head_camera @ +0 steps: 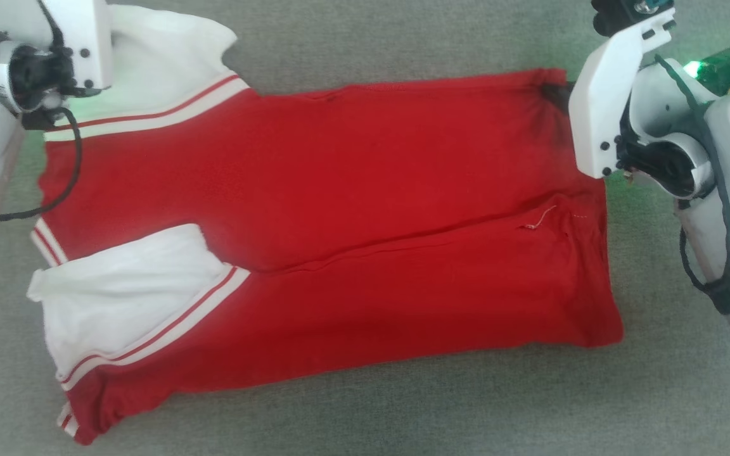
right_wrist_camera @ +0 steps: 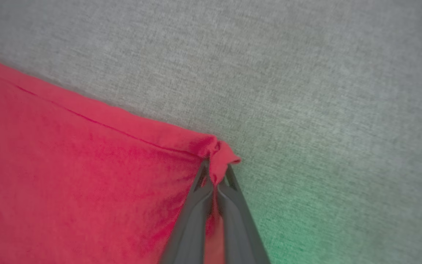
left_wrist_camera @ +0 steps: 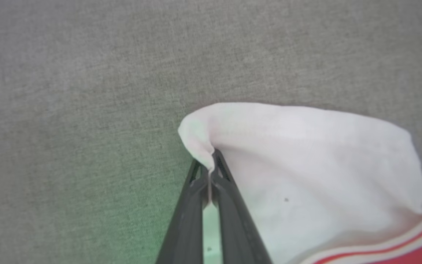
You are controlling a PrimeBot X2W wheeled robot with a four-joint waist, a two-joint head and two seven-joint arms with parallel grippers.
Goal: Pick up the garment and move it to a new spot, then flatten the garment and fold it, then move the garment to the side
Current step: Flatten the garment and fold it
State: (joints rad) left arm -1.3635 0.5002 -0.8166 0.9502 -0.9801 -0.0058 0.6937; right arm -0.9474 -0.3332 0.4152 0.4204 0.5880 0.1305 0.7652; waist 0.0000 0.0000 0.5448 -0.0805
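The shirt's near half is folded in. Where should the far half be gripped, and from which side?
By its two far corners: the white sleeve tip and the red hem corner, each from its outer end. The shirt lies flat, so only edges can be pinched; the left gripper and right gripper are shut there.

- A grey woven surface [head_camera: 403,405] spreads across the head view and reaches its top, bottom and right edges.
- The weave is fine and heathered, with paler and darker threads mixed; both wrist views show this texture close up.
- A green glow [right_wrist_camera: 306,227] tints the cloth low in the right wrist view, and a fainter green tint lies low in the left wrist view.
- The surface may be a padded table cover, though the pictures do not settle that.
- Elsewhere the light is soft and even.
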